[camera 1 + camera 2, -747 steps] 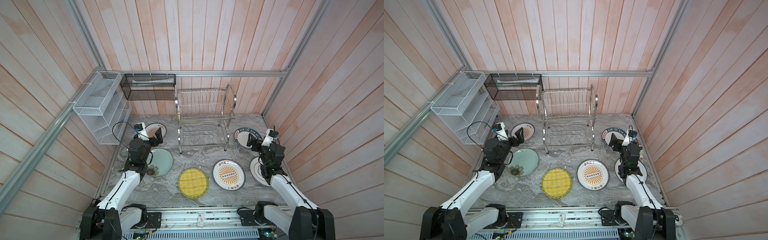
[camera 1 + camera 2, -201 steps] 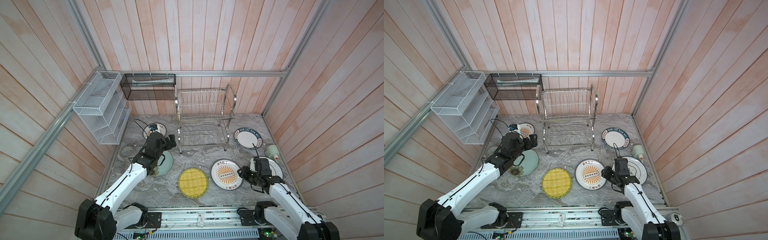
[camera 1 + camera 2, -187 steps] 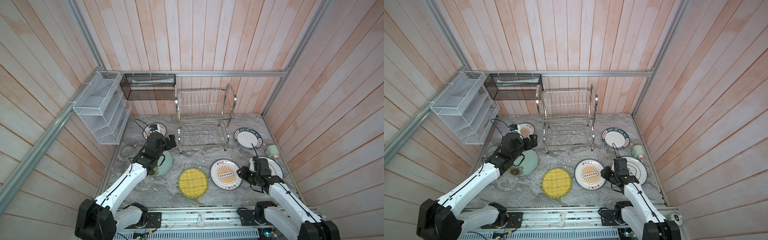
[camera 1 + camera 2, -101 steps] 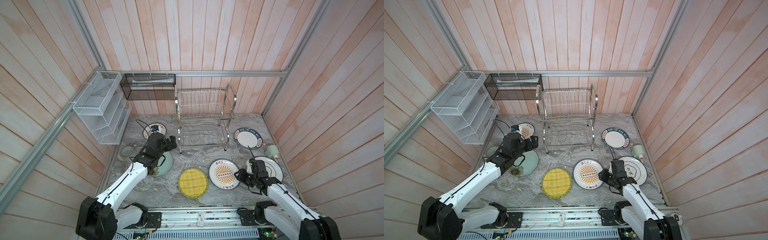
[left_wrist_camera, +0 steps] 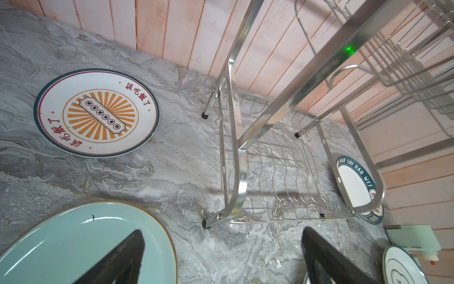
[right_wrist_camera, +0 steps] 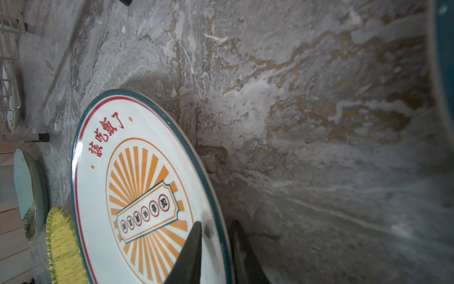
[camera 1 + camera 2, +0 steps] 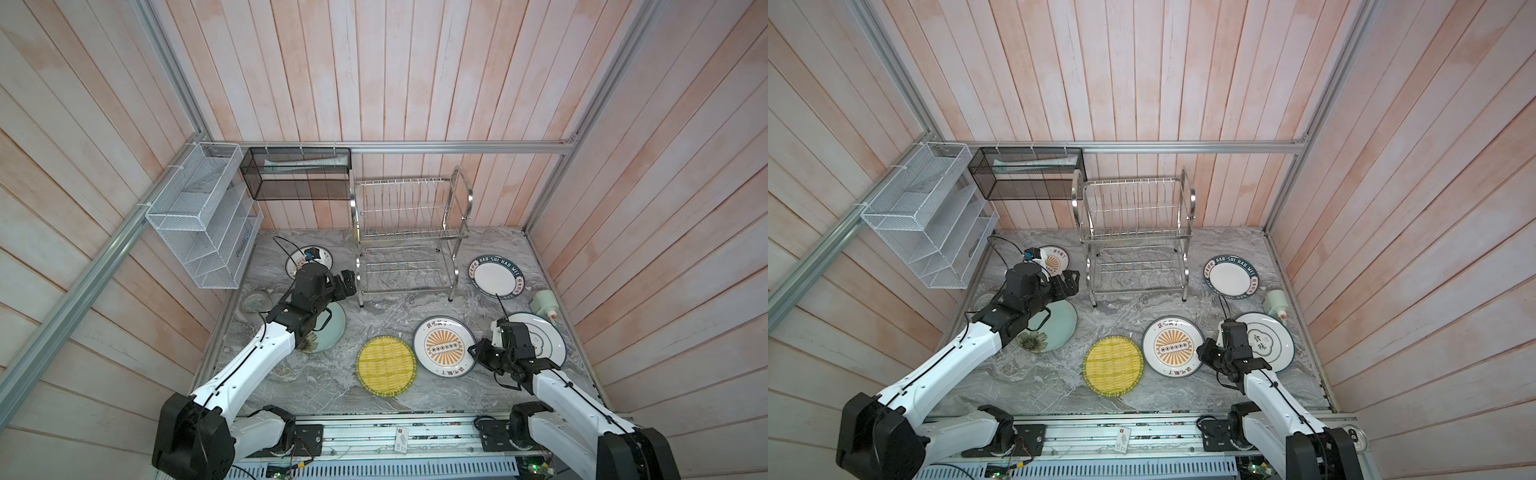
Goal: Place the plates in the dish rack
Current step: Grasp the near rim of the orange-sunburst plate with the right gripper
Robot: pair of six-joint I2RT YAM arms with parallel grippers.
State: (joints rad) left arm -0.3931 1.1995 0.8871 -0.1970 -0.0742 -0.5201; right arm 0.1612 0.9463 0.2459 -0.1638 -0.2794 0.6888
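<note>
The table (image 7: 374,307) carried everything, and the rack (image 7: 409,232) stood empty at the upper middle of both top views, so I judge you were at the first pickup with nothing loaded yet. Your left arm (image 7: 266,345) stretched from the lower left up to centre left. Your right arm (image 7: 561,386) lay low from the lower right, wrist turned toward the frame's middle. The sunburst plate (image 7: 444,347) lay right of centre, just beside the yellow plate (image 7: 386,368) and well apart from the rack. The left gripper (image 7: 347,284) gaped wide, holding nothing, above the upper edge of the green plate (image 7: 336,332) and near the rack's leg. The right gripper (image 7: 476,353) pinched the sunburst plate's right rim between nearly closed jaws, one finger over the face and one under the edge. Next, I judge, you needed to lift, tip the plate on edge, and steer it between the prongs.
</note>
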